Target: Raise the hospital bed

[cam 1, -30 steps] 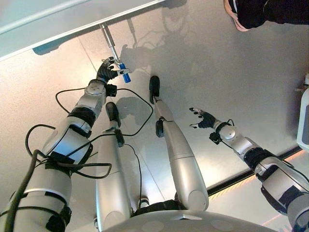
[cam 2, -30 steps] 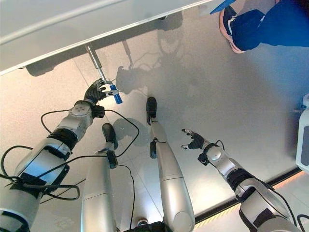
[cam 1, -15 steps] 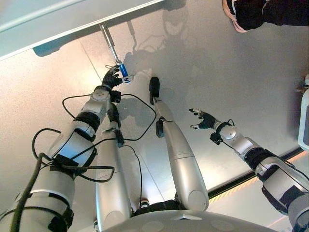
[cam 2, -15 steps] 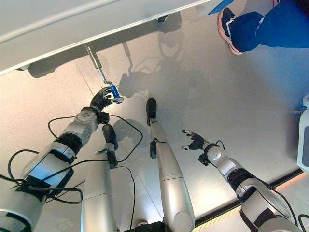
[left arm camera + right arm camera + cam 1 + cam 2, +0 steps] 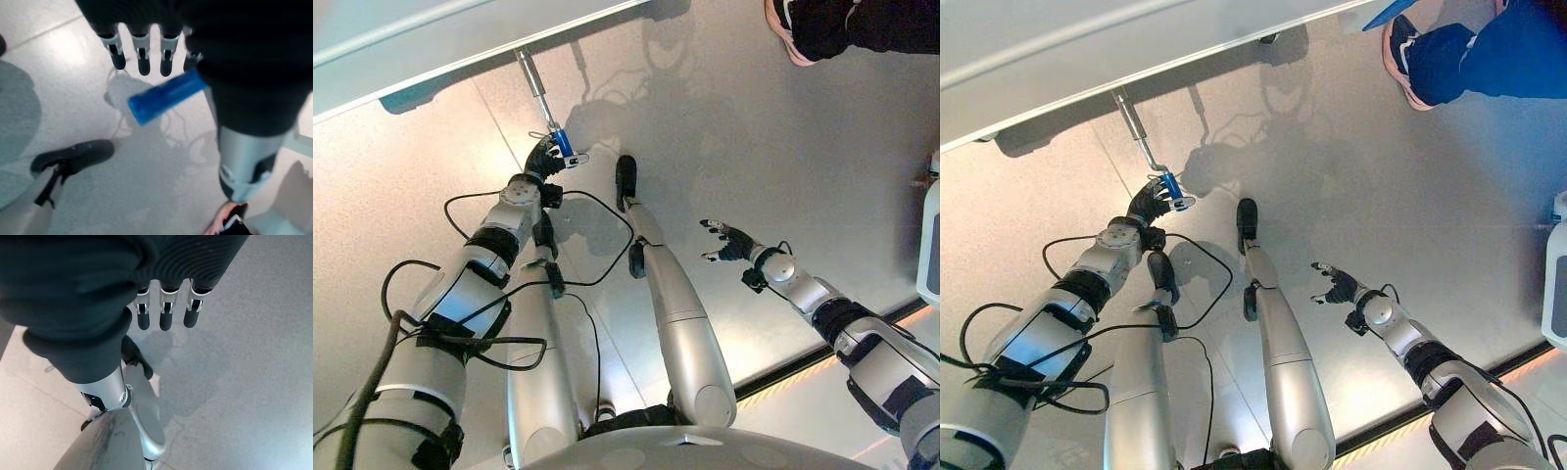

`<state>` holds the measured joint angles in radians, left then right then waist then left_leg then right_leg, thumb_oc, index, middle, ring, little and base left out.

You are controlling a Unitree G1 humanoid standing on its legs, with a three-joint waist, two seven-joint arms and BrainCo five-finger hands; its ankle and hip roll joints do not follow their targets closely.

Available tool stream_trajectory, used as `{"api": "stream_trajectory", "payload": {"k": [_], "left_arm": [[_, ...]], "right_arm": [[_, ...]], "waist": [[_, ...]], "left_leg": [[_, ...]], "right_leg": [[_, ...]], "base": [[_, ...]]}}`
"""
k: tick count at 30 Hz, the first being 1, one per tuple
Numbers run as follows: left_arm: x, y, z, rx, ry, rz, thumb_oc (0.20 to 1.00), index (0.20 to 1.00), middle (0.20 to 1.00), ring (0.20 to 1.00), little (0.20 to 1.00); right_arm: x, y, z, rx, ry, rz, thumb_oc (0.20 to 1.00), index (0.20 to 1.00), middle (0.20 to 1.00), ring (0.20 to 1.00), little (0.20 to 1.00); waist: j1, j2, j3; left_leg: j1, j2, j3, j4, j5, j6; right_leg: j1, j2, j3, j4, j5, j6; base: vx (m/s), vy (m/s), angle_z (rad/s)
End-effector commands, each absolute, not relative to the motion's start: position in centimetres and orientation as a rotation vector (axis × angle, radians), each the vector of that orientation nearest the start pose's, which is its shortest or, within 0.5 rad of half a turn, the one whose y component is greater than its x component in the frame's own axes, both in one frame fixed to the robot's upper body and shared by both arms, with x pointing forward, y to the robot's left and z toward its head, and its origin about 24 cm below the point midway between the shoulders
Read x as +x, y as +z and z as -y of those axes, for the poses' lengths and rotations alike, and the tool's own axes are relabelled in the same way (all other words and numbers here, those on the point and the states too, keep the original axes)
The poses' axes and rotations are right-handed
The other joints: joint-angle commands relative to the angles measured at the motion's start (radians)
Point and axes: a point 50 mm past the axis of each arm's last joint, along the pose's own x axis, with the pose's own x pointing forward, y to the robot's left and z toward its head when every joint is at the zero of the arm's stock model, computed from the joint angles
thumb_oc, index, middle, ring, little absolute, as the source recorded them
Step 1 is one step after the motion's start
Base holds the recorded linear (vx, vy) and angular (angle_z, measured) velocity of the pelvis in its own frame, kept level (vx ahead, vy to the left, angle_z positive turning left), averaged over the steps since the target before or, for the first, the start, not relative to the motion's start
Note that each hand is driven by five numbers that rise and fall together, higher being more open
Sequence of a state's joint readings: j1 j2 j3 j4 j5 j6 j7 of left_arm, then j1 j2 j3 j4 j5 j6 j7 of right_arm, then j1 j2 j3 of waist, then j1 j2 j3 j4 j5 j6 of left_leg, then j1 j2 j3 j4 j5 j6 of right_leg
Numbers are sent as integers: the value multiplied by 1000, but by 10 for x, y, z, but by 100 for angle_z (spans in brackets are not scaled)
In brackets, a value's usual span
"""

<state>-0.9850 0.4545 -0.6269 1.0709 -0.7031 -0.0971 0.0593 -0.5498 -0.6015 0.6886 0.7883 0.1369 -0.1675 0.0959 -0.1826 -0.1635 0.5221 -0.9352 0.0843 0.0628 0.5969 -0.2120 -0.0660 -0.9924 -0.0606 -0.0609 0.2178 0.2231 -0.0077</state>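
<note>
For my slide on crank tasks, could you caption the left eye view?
Left hand is open at the blue crank handle under the hospital bed; right hand hangs open.

Pale hospital bed frame (image 5: 460,44) across the far edge, seen from above; metal crank rod (image 5: 536,93) slanting out beneath it, blue handle (image 5: 563,144) at its end above the floor

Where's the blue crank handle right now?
The blue crank handle is at the robot's left, at the end of the metal crank rod coming out from under the bed frame, with the left hand at it; the floor is below.
</note>
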Motion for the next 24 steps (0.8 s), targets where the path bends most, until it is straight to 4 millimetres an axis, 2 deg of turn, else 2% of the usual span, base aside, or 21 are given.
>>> {"api": "stream_trajectory", "payload": {"k": [1, 7, 24], "left_arm": [[400, 126, -172, 157, -110, -24, 1000, 1000, 1000, 1000, 1000], [400, 132, -161, 147, -145, 2, 1000, 1000, 1000, 1000, 1000], [400, 127, -162, 152, -135, -10, 1000, 1000, 1000, 1000, 1000]], "right_arm": [[307, 5, 227, -844, 426, -348, 1000, 1000, 1000, 1000, 1000], [304, 3, 229, -858, 430, -354, 1000, 1000, 1000, 1000, 1000], [301, 3, 229, -886, 446, -348, 1000, 1000, 1000, 1000, 1000]], "waist": [[23, -36, -2], [22, -36, -2], [22, -35, -2]], "left_leg": [[33, 42, -47, -163, 161, -24], [35, 41, -48, -165, 162, -23], [26, 40, -48, -151, 159, -23]], "right_leg": [[12, -45, 2, 229, -249, 134], [11, -45, 6, 231, -249, 136], [3, -45, 9, 241, -250, 135]], "base": [[0, 0, 0], [0, 0, 0], [0, 0, 0]]}}
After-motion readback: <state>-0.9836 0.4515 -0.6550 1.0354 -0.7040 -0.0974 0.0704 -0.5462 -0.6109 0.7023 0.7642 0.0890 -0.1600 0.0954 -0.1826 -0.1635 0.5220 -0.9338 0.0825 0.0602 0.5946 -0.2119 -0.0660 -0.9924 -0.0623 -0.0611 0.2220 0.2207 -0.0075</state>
